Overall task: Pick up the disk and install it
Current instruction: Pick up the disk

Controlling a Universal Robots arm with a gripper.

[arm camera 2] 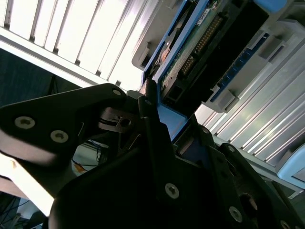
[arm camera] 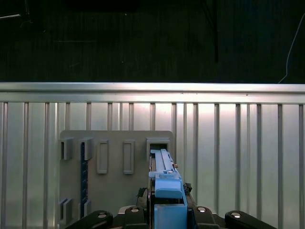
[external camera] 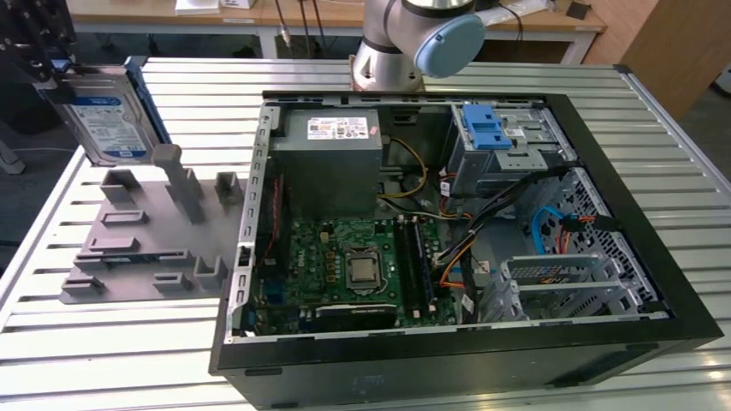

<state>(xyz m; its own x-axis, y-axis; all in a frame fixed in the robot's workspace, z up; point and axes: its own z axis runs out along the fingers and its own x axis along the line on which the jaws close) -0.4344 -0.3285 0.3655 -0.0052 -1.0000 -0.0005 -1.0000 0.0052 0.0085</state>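
Blue-framed, the disk is hanging upright over the grey fixture plate on the bench, beside the computer case. The tool is clamping its end, so steady, untilted carrying is looking wise.

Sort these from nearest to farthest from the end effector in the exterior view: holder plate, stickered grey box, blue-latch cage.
1. holder plate, on the exterior view's left, below the end effector that grips the disk.
2. stickered grey box, inside the computer case, middle.
3. blue-latch cage, case's corner toward the exterior view's right.
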